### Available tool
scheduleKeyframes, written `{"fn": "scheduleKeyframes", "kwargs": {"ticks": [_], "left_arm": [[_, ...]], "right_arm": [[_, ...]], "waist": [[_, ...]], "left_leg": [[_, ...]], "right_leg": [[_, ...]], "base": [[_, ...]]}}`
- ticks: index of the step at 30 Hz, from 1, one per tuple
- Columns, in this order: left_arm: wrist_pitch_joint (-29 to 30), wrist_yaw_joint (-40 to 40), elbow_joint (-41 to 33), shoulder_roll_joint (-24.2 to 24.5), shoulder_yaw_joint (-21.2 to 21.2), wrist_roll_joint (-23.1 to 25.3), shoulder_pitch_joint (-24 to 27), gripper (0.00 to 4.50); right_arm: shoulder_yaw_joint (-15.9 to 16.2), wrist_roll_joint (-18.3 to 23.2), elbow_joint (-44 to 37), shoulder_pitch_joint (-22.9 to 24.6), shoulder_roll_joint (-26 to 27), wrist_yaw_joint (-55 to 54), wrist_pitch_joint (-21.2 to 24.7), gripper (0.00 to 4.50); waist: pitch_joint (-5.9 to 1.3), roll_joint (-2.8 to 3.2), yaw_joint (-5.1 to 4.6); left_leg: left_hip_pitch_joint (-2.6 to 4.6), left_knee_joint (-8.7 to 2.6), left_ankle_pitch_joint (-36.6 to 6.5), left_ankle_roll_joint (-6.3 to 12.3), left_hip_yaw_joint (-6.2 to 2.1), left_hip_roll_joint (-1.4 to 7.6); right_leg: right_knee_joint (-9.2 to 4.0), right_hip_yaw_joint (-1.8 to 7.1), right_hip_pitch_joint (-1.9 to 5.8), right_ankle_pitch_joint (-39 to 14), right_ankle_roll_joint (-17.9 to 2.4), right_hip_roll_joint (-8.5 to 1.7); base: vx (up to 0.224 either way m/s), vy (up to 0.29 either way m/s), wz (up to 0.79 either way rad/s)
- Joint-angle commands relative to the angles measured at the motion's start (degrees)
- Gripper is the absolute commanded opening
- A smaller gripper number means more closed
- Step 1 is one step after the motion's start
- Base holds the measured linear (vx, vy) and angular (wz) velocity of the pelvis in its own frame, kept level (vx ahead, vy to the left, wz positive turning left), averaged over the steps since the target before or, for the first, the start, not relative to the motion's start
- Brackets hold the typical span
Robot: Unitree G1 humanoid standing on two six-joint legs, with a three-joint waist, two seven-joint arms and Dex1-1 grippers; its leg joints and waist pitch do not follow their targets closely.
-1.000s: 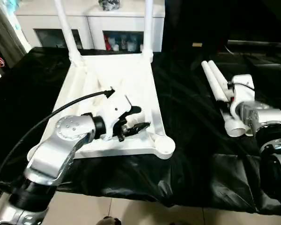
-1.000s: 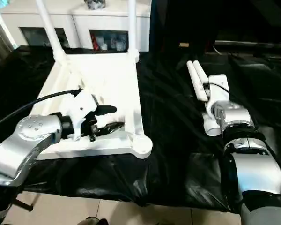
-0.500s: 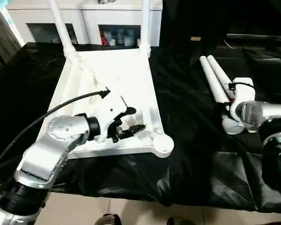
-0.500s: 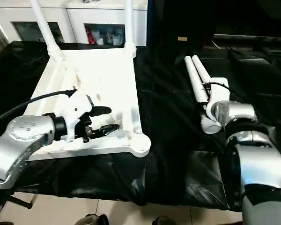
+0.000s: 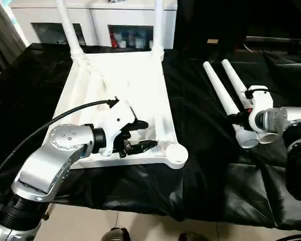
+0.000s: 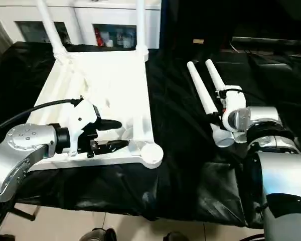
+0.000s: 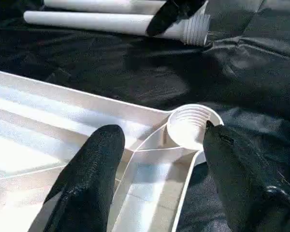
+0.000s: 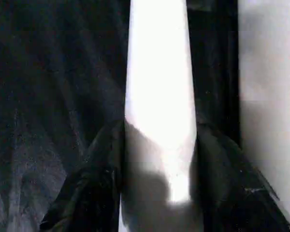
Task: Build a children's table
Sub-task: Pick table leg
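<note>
Children's table [image 5: 125, 85] parts lie on a worktop [image 5: 200, 150] draped in black cloth. In the right wrist view the right gripper [image 8: 159, 193] has one loose white leg [image 8: 159, 96] between its jaws, a black finger [image 8: 92, 183] on each side of the tube; whether they press it yet I cannot tell. A second loose leg [image 5: 234, 83] lies just beside it, on the right of the worktop. The left gripper [image 7: 159, 159] hovers with jaws apart, empty, over the near right corner socket [image 7: 191, 125] of the upturned top, which lies on the left. Two fitted legs [image 5: 157, 25] rise from its far corners. A white cabinet [image 5: 105, 22] stands beyond.
</note>
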Motion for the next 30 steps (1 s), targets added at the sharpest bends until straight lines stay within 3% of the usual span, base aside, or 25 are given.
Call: {"fn": "scheduleKeyframes", "kwargs": {"ticks": [1, 5, 10, 17, 20, 21, 25, 26, 27, 28, 30], "left_arm": [[0.33, 0.34, 0.56, -0.14, -0.43, -0.43, -1.41, 3.05], [0.01, 2.3, 2.57, -1.24, -0.07, 0.61, -2.59, 3.05], [-2.05, 6.48, 6.26, -3.69, 2.02, 2.35, -4.33, 3.05], [-2.45, 10.37, 10.19, -7.84, 3.65, 1.81, -7.15, 3.05], [-1.52, 14.54, 14.06, -13.01, 4.45, 1.04, -9.56, 3.05], [-1.3, 15.67, 15.61, -14.77, 4.92, 0.53, -10.29, 3.05], [0.36, 19.93, 20.9, -21.03, 8.17, -2.02, -12.86, 3.05], [1.45, 22.01, 24.87, -25.24, 11.16, -4.92, -14.97, 3.05], [1.47, 22.05, 24.98, -25.34, 11.24, -5.0, -15.03, 3.05], [1.8, 22.56, 27.03, -27.29, 12.59, -6.69, -16.09, 3.05], [1.86, 22.42, 29.26, -29.2, 13.71, -8.39, -17.21, 3.05]], "right_arm": [[0.57, -1.14, 1.79, 0.46, -0.33, 0.29, 0.95, 1.88], [0.19, -0.84, 1.9, 0.25, -0.55, 0.49, 0.32, 1.87], [-3.22, 1.99, 1.52, 0.12, -0.02, -0.04, -2.78, 1.87], [-5.94, 5.41, 0.35, -0.29, 0.65, 3.58, -3.31, 1.87], [-8.74, 8.85, -2.11, 0.66, 1.64, 8.23, -4.34, 1.87], [-9.86, 10.29, -3.54, 1.58, 2.18, 10.11, -6.15, 1.87], [-12.12, 15.4, -11.8, 6.61, 4.51, 18.44, -9.33, 1.87], [-11.98, 18.91, -21.4, 12.13, 6.43, 22.41, -7.62, 1.86], [-11.97, 19.01, -21.64, 12.27, 6.48, 22.51, -7.55, 1.86], [-11.91, 21.2, -27.07, 15.47, 7.5, 24.43, -5.87, 1.86], [-11.78, 23.72, -33.54, 19.46, 8.69, 26.26, -3.83, 1.86]], "waist": [[-4.43, -1.41, 0.05], [-4.81, -1.48, 0.36], [-5.5, -1.7, 0.57], [-5.74, -1.61, 0.92], [-5.76, -1.59, 1.02], [-5.75, -1.32, 1.13], [-5.88, -1.48, 1.7], [-6.09, -0.88, 2.17], [-5.77, -1.17, 2.29], [-6.15, -1.25, 2.44], [-6.29, -1.1, 2.79]], "left_leg": [[1.78, -3.34, -13.82, -0.19, -0.43, 1.72], [1.77, -3.07, -12.45, -0.29, -0.39, 1.69], [1.59, -2.61, -10.33, 0.38, -0.34, 1.62], [1.43, -2.16, -9.08, 1.71, -0.32, 1.59], [1.4, -1.99, -9.97, 2.32, -0.26, 1.57], [1.39, -1.95, -10.21, 2.36, -0.33, 1.58], [1.39, -1.76, -9.79, 3.58, -0.3, 1.48], [1.47, -1.68, -8.57, 4.0, -0.49, 1.54], [1.45, -1.77, -8.79, 4.57, -0.16, 1.33], [1.4, -1.76, -8.13, 4.91, -0.63, 1.52], [1.54, -1.75, -8.12, 5.42, -0.64, 1.56]], "right_leg": [[-3.77, 1.46, 2.37, -14.29, -14.97, -2.02], [-3.45, 1.46, 2.47, -12.48, -15.23, -2.03], [-3.03, 1.45, 2.86, -9.48, -15.65, -2.12], [-2.61, 1.36, 3.06, -6.58, -16.67, -2.0], [-2.72, 1.33, 3.03, -6.96, -17.06, -2.01], [-2.69, 1.32, 3.03, -7.24, -17.02, -2.12], [-2.89, 1.34, 3.23, -6.25, -16.44, -2.02], [-2.62, 1.28, 3.23, -4.92, -16.86, -2.05], [-3.21, 1.36, 3.21, -4.65, -16.02, -1.75], [-2.73, 1.18, 3.49, -3.54, -16.67, -1.99], [-2.9, 1.11, 3.35, -3.84, -16.98, -2.05]], "base": [[0.0, 0.0, 0.0], [0.0, 0.0, 0.0], [0.0, 0.0, 0.0], [0.0, 0.0, 0.0], [0.0, 0.0, 0.0], [0.0, 0.0, 0.0], [0.0, 0.0, 0.0], [0.0, 0.0, 0.0], [0.0, 0.0, 0.0], [0.0, 0.0, 0.0], [0.0, 0.0, 0.0]]}}
